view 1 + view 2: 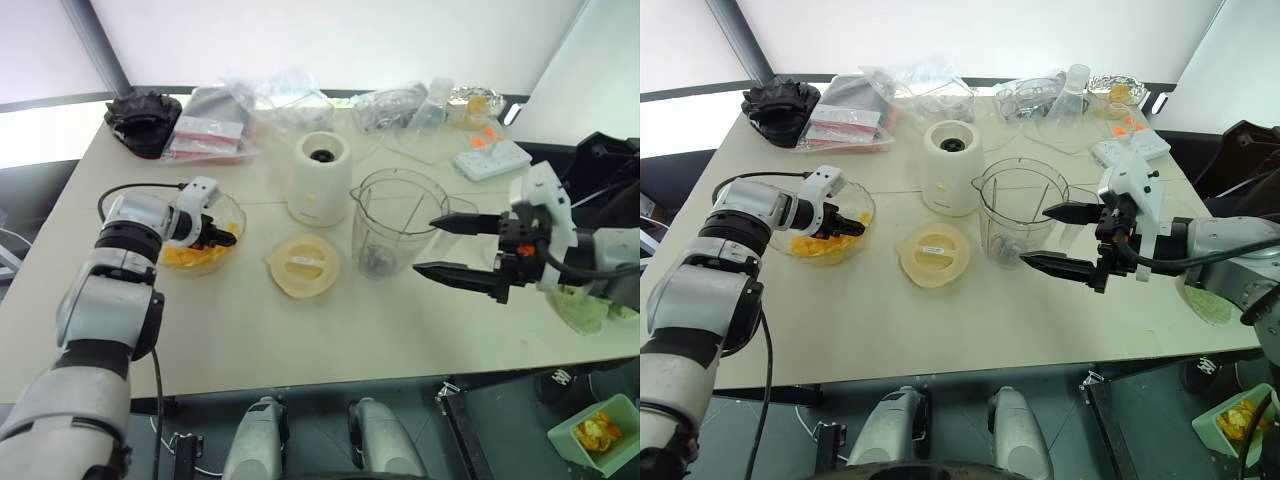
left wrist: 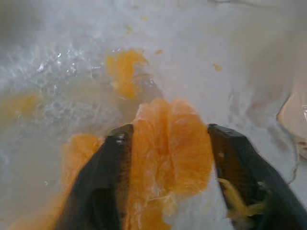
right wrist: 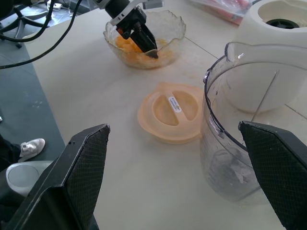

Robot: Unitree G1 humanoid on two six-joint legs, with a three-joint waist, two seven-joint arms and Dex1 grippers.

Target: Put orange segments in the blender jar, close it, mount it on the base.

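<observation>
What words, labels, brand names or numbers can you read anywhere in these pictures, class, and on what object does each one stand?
No text can be read.
Small white sticker on the lid: print too small to read.
Yellowish mark on the front of the base: too faint to read.
Red and white packets at the back of the table: print too blurred to read.
Blender jar: no readable markings.
</observation>
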